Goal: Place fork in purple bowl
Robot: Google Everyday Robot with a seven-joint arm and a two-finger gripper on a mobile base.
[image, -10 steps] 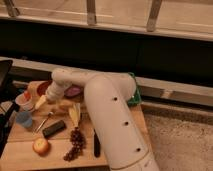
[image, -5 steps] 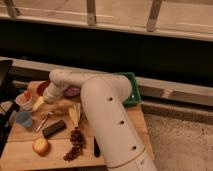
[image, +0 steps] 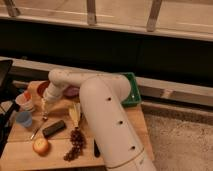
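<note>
The gripper (image: 44, 111) hangs from the end of the white arm (image: 95, 95), pointing down over the left part of the wooden table (image: 20, 150); whether it is spread or closed cannot be told, and nothing can be made out in its grasp. Just below it and slightly to the left lies the fork (image: 37, 131), a thin silver line flat on the wood. Its long axis runs on a slant, from low left up towards the gripper, so its upper end is the nearer one. A dark block (image: 53, 128) lies just beside the fork on the right, and a blue cup (image: 23, 119) stands near it on the left. The purple bowl (image: 72, 92) sits farther back and to the right, partly hidden behind the arm, with a red-brown bowl (image: 42, 87) to its left. The coming move probably calls for closing the gripper on the fork, lined up across its slanted handle.
</note>
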